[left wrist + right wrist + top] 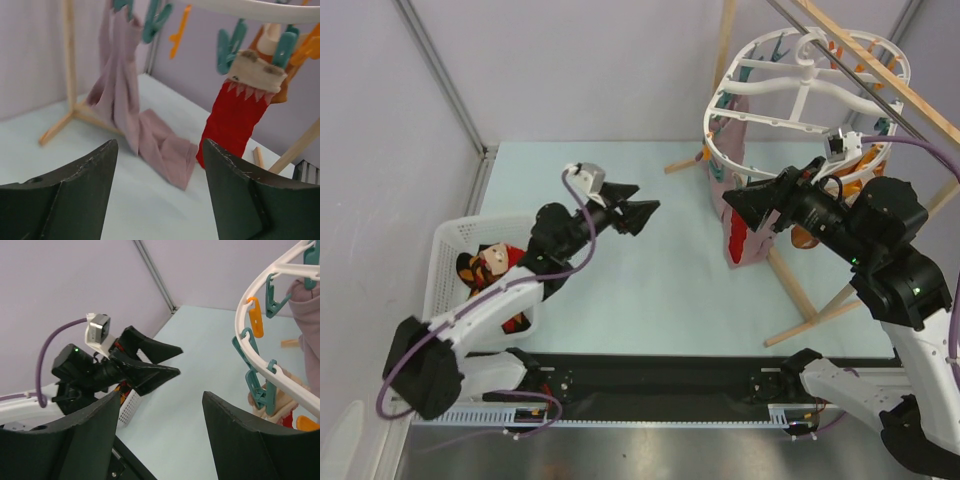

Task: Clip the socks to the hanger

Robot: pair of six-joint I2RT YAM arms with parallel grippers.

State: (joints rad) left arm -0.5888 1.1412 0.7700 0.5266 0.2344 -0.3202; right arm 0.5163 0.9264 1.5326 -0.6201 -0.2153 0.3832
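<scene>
A: Starting at the left, where are the socks [483,266]?

B: In the white basket [442,243], bunched up with other cloth. I can't tell their long axis or which way they point. They lie well behind the left gripper [638,212], back beside that arm's elbow.

A: And its jaws?

B: Spread wide, with nothing between them. They point right across the pale table [650,290], away from the basket.

A: What is ahead of them?

B: In the left wrist view, a mauve cloth [127,100] hangs left of the gap and trails onto the table. A red piece with a cream cuff [232,117] hangs just above the right fingertip, held by teal clips [227,45].

A: The hanger [800,95]?

B: It is a round ring, tilted, with its hook up over a thin grey metal rod. It sits above and beyond the left jaws, well apart from them.

A: The right gripper [745,203]?

B: Also spread and empty, pointing left, just below the ring's near rim. In its wrist view the rim curves down to the right of its right finger, with teal and orange clips dangling. The left gripper is straight ahead in its gap.

A: Anything in the way?

B: The hanging cloths and the slanted rack legs [805,300] stand beside the right jaws.
</scene>
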